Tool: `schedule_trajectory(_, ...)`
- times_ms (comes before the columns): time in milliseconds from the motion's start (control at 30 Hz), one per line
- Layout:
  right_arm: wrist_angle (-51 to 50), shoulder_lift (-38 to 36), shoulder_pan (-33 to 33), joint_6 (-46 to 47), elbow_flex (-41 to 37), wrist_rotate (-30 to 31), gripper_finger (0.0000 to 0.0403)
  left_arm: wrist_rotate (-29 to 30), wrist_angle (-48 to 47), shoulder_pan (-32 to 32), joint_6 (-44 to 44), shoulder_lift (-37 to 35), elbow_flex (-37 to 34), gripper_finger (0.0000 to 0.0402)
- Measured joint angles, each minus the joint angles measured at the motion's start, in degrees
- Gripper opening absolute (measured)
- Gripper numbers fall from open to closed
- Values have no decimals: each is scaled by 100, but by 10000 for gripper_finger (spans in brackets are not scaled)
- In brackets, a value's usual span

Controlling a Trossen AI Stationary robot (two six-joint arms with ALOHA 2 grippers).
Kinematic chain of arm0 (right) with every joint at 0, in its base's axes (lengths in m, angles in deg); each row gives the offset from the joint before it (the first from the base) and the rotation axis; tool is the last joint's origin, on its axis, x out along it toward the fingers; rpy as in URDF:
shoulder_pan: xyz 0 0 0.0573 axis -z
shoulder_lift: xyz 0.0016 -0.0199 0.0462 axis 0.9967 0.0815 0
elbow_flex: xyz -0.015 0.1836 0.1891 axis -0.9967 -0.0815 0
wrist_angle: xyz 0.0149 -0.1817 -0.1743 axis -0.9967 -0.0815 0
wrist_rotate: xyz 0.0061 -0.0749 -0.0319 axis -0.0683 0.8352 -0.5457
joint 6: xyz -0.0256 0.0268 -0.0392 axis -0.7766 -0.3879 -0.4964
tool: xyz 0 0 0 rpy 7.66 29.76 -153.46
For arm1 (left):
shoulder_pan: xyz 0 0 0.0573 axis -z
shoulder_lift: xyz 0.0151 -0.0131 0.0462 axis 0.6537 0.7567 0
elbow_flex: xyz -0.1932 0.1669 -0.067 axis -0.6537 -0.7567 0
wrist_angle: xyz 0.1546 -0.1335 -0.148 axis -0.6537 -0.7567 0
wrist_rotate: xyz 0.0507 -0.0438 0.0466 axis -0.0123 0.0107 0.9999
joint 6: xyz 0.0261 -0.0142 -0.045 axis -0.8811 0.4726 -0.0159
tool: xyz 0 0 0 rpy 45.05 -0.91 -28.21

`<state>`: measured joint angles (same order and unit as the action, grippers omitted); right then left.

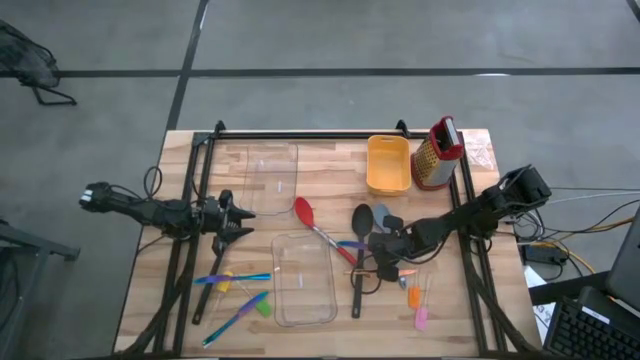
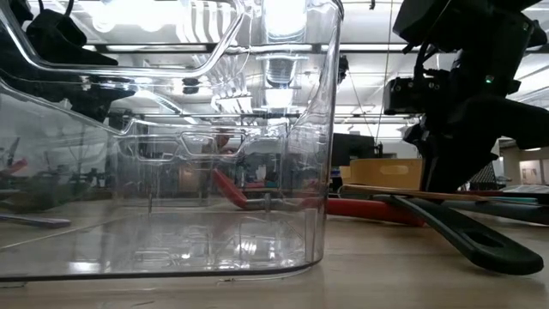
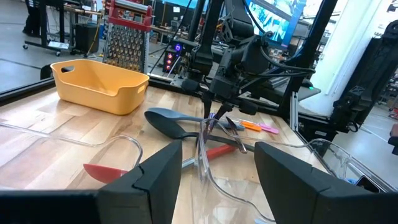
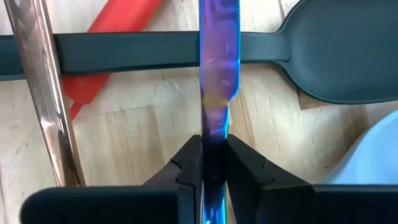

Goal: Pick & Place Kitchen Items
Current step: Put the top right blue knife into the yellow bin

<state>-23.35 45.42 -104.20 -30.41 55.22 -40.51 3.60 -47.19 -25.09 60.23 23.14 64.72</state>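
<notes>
1. Gripping a thin blue-purple stick (image 4: 219, 93), the right gripper (image 4: 213, 163) has its two dark fingers pressed against the stick's sides, down near the middle of the wooden table (image 1: 460, 300).
2. Under that stick, in the right wrist view, a black spoon (image 4: 336, 56) lies crosswise, its bowl to one side, and its long handle passes over a red handle (image 4: 118, 37); a copper-coloured rod (image 4: 46, 93) runs alongside.
3. From above, the right arm reaches in from the table's right edge to a cluster of utensils: a red spoon (image 1: 303, 211), the black spoon and a light-blue spoon (image 1: 385, 216) lie close together there.
4. A clear plastic tub (image 1: 303, 282) sits just left of that cluster, and a second clear tub (image 1: 272, 172) lies farther back.
5. A yellow bin (image 1: 388, 163) and a red-topped grater (image 1: 438, 155) stand near the back right corner, side by side.
6. Small orange and pink pieces (image 1: 417, 306) lie near the front right of the table, apart from the gripper.
7. The left gripper (image 3: 217, 171) hangs over the table's left side, its fingers spread wide and holding nothing.
8. More sticks and chunks (image 1: 240, 290) lie on the front left of the table, left of the nearer tub.
</notes>
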Motion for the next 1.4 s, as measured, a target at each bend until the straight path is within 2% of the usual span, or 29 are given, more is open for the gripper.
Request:
schedule_trajectory(133, -20, 0, 0, 6, 36, -22, 55, 0, 0, -1, 1, 1, 0, 209)
schedule_trajectory(367, -149, -42, 0, -18, 243, -24, 46, 0, 0, -1, 0, 1, 0, 209)
schedule_trajectory(600, -724, -208, 35, 5, 674, 48, 53, 0, 0, -1, 1, 1, 0, 209)
schedule_trajectory(1000, -1680, -630, 532, 551, 1413, 1256, 55, 0, -2, -1, 0, 2, 0, 209)
schedule_trajectory(1133, -1757, -880, 902, 802, 1379, 1437, 50, 0, -2, 0, 1, 5, 0, 209)
schedule_trajectory(1233, -1767, -1051, 1171, 847, 1307, 1796, 47, 0, -2, -1, 1, 5, 0, 209)
schedule_trajectory(1400, -1757, -1317, 1816, 887, 1269, 1990, 56, 0, -2, 1, 0, 5, 0, 209)
